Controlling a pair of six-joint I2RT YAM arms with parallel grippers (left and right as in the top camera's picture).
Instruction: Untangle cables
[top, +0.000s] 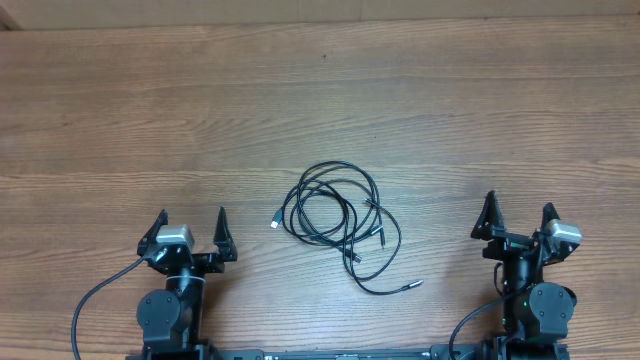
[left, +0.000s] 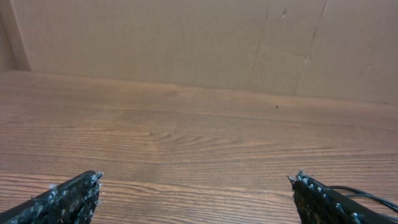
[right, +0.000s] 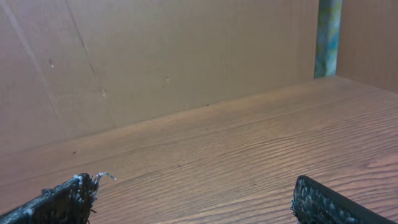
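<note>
1. Left hand (top: 192, 228) is raised above the near left of the wooden surface (top: 320, 90), its fingers spreading wide and holding nothing.
2. Black cables (top: 335, 213) are lying in a loose tangle of overlapping loops mid-surface, between the two hands and apart from both, one strand trailing toward the near right.
3. Right hand (top: 519, 215) is raised at the near right, likewise standing fully apart and gripping nothing.

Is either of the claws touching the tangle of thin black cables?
No, the left gripper and right gripper sit clear of the thin black cables.
</note>
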